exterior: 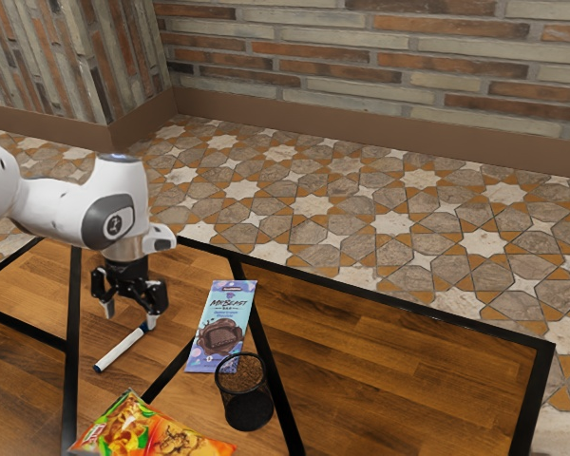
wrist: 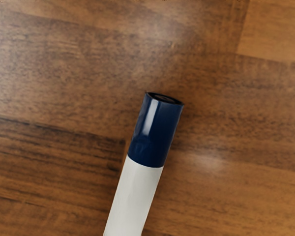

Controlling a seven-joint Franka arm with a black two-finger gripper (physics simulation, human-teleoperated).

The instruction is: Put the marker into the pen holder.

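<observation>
While my two fingers stand apart, the marker lies on the table under my hand

My gripper (exterior: 131,314) points down over the wooden table (exterior: 399,366), its fingers spread with a wide gap between them and clamped on nothing. In the exterior view the finger toward that view's right comes down at the dark blue cap (wrist: 156,130) of the white marker (exterior: 120,350); whether its tip touches the cap or stands just above it, I cannot tell. The other finger stands apart from the marker, toward the exterior view's left. In the wrist view the capped end points out ahead of my hand, and the white barrel runs back beneath it.

The marker lies on its side on the wood, slanting, with its cap end nearer the table's long edge by the brick wall (exterior: 361,62) and its other end farther from that edge. Well apart from my hand, the round black mesh pen holder (exterior: 246,392) stands upright, nearer than the marker to the table corner at the exterior view's right. Just beside it is a blue and purple chocolate bar (exterior: 222,325), one end toward that same long edge. A bright orange and green food packet (exterior: 152,432) lies by the exterior view's lower edge, near the pen holder
</observation>
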